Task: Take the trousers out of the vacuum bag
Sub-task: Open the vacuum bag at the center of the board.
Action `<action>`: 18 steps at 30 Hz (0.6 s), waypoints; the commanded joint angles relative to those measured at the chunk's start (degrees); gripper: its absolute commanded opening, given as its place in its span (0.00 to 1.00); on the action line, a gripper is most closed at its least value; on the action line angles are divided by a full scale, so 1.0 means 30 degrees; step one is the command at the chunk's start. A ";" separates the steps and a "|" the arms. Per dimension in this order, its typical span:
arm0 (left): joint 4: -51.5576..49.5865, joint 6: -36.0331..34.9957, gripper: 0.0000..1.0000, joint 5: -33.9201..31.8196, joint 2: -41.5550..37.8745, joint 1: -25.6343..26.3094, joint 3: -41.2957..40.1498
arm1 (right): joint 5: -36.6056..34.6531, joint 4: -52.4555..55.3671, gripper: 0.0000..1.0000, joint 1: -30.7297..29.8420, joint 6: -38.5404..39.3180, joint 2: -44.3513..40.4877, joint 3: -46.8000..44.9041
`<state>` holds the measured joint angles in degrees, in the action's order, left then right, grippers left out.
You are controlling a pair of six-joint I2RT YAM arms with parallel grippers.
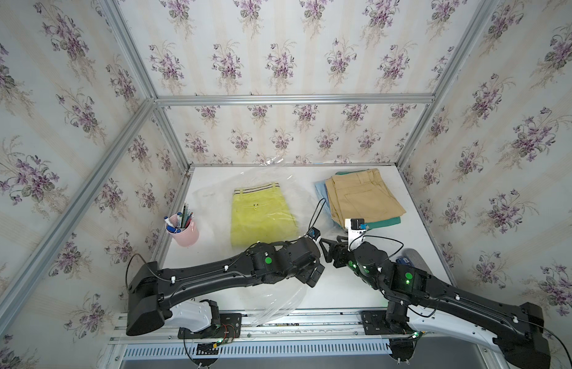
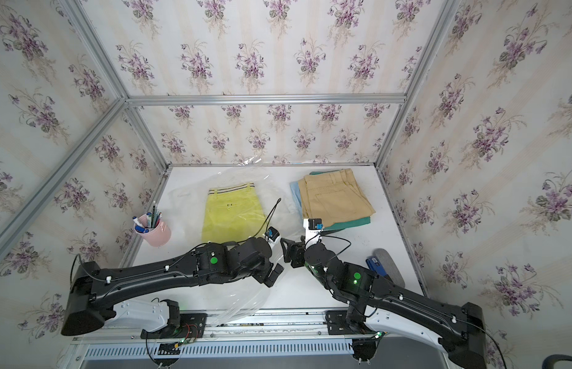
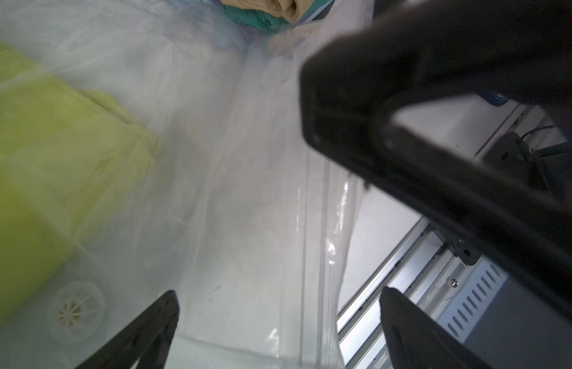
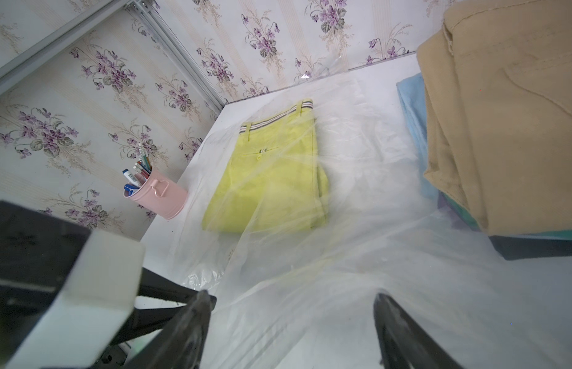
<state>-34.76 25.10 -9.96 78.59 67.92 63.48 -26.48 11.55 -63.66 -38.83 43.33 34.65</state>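
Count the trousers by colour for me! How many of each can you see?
Yellow trousers, inside the vacuum bag: 1
Khaki trousers: 1
Light blue trousers: 1
Teal trousers: 1
Total: 4 clearly seen; more may hide underneath.

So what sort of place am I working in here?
Probably a lab test cell dressed as a home: floral wallpaper panels held in an aluminium frame, a white tabletop, and a pink pen cup.

Yellow trousers [image 1: 262, 217]: folded, inside bag, beside left fingers [image 3: 150, 326].
Vacuum bag [image 4: 342, 255]: clear, crinkled, under left fingers.
Khaki-topped stack [image 1: 364, 195]: outside bag, near right fingers [image 4: 195, 319].
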 commanded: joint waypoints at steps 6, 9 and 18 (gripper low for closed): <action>-0.0167 0.1882 1.00 -0.2878 0.2175 0.0080 0.0941 | 0.0207 -0.0698 0.79 0.0142 0.0023 -0.0263 0.0075; -0.0380 0.2259 1.00 -0.3320 0.2625 0.0083 0.1165 | 0.0218 -0.0651 0.79 0.0155 0.0030 -0.0321 0.0054; 0.0002 0.1330 0.60 -0.3539 0.2364 0.0041 0.1332 | 0.0460 -0.0689 0.79 0.0272 -0.0037 -0.0839 -0.0159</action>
<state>-35.35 30.52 -19.11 85.36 68.16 66.43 -25.47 10.26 -62.89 -38.98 41.08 33.65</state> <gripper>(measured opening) 0.628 0.789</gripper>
